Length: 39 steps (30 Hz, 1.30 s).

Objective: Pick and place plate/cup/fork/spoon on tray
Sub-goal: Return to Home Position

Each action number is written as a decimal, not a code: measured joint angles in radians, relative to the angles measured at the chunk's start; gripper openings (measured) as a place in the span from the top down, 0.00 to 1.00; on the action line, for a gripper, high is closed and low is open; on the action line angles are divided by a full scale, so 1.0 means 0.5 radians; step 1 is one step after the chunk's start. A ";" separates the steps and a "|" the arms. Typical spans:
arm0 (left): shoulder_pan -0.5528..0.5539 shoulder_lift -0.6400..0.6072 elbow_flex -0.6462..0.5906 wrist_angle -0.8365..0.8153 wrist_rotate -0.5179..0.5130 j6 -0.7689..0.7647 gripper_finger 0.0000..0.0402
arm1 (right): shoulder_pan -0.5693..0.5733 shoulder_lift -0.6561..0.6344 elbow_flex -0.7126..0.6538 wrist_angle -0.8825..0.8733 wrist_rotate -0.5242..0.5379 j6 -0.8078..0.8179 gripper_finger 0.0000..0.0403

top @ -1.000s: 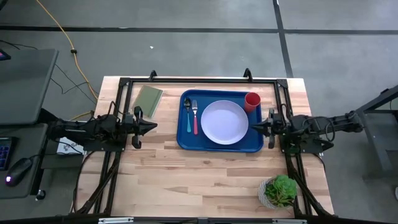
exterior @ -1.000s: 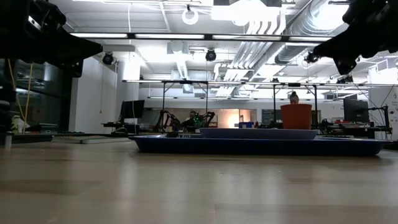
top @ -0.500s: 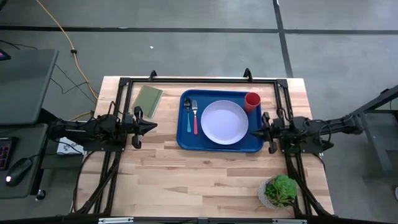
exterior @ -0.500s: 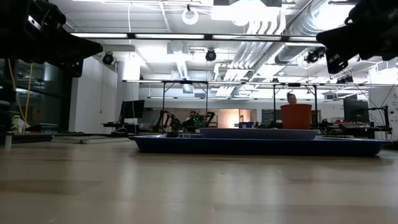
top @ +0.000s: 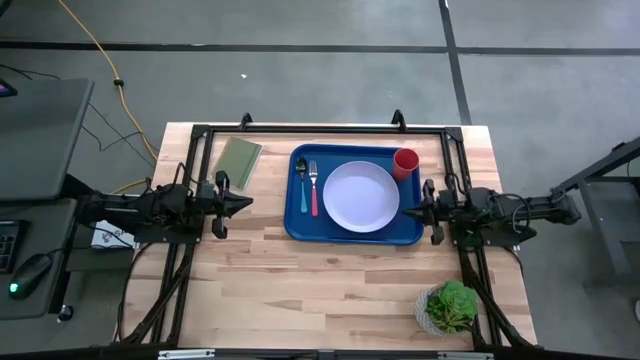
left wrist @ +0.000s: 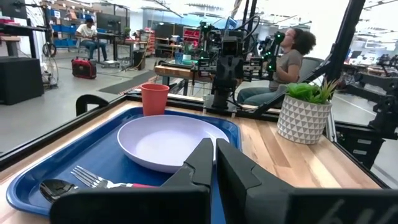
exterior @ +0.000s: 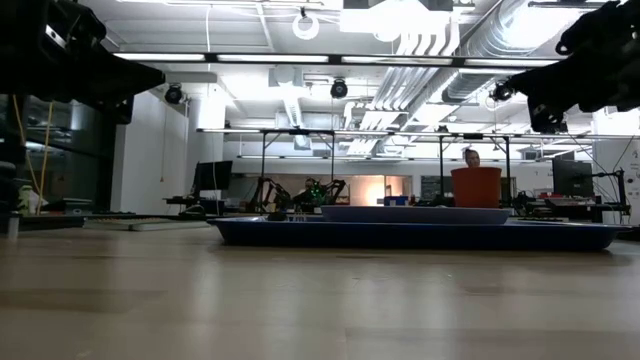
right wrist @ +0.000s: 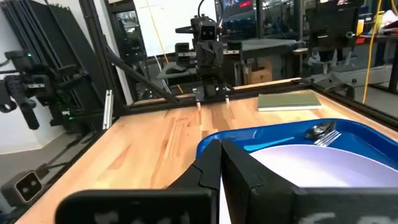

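The blue tray [top: 300, 225] lies on the table's far middle. The pale plate [top: 361, 196] rests flat in its centre, with the red cup [top: 405, 163] standing in its far right corner. The teal-handled spoon [top: 302, 183] and the pink-handled fork [top: 314, 189] lie side by side at its left end. My left gripper [top: 247, 203] is shut and empty left of the tray; it also shows in the left wrist view [left wrist: 213, 149]. My right gripper [top: 408, 207] is shut and empty at the tray's right edge, raised above the table [exterior: 530, 85]; it also shows in the right wrist view [right wrist: 220, 151].
A flat olive-green rectangle [top: 238, 158] lies at the far left of the table. A potted plant [top: 448, 308] stands at the near right corner. Black frame rails [top: 320, 128] run along the far edge and both sides. People sit in the room beyond [left wrist: 288, 56].
My right gripper has moved a little toward the table's near side. The tray and the things on it have stayed where they were.
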 joint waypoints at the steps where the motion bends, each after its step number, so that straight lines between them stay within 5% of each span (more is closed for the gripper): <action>1: 0.000 -0.001 0.000 -0.001 -0.004 0.001 1.00 | -0.001 -0.003 0.000 -0.004 0.006 -0.002 1.00; 12: 0.000 -0.001 0.000 0.000 -0.010 -0.002 1.00 | -0.001 0.118 -0.001 -0.005 0.009 -0.294 1.00; 23: 0.000 -0.001 0.000 0.000 -0.009 0.000 1.00 | -0.001 0.154 -0.001 -0.006 -0.001 0.076 1.00; 39: 0.000 -0.001 0.000 0.001 -0.007 0.000 1.00 | -0.001 0.154 -0.002 -0.006 0.000 0.087 1.00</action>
